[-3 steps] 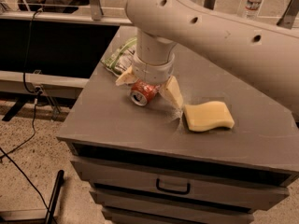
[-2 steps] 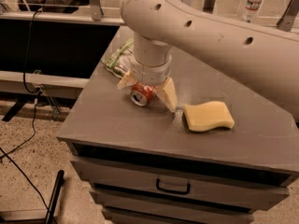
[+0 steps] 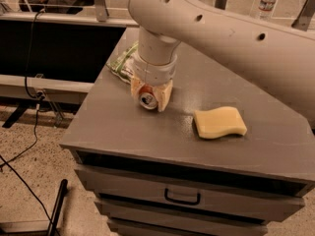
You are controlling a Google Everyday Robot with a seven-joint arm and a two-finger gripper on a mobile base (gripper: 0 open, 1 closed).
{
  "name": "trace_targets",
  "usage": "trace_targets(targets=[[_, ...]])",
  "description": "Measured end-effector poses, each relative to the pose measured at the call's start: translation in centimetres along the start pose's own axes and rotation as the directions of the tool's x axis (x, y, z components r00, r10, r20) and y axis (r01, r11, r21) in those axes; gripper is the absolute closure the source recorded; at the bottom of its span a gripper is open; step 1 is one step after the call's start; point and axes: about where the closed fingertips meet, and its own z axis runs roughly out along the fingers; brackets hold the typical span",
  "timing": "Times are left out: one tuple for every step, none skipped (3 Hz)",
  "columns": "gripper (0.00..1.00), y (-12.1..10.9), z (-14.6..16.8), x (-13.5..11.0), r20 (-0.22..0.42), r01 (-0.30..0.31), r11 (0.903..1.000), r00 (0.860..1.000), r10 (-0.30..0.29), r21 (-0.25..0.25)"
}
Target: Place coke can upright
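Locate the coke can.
In the camera view the coke can lies on the cabinet top, left of centre, held in the gripper, between snack bag and sponge.

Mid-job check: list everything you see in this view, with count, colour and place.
coke can: one, red with a silver top, on the cabinet top, tipped with its top toward the camera.
snack bag: one, green and white, behind the can, partly hidden by the arm.
sponge: one, yellow, wavy, flat on the top, picture-right of the can, apart from it.
cabinet: one, grey, with drawers below.
water bottle: one, clear, in the background, upper right.
cable: black, hanging to the floor, picture-left.
arm: one, white, reaching in from the upper right.
gripper: one, cream fingers, closed around the coke can.
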Motion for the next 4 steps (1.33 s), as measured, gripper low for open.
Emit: trace_targets(targets=[[0.93, -1.5, -2.1, -0.4, 0.082, -0.023, 0.9945, 0.997, 0.014, 0.102], [1.0, -2.5, -5.8, -0.4, 0.16, -0.104, 0.9754, 0.984, 0.073, 0.194], [1.0, -2.4, -9.6, 0.0, 0.218, -0.214, 0.9498, 0.962, 0.165, 0.228], [1.0, -1.3, -11.5, 0.7, 0.335, -0.335, 0.9177, 0.907, 0.254, 0.213]])
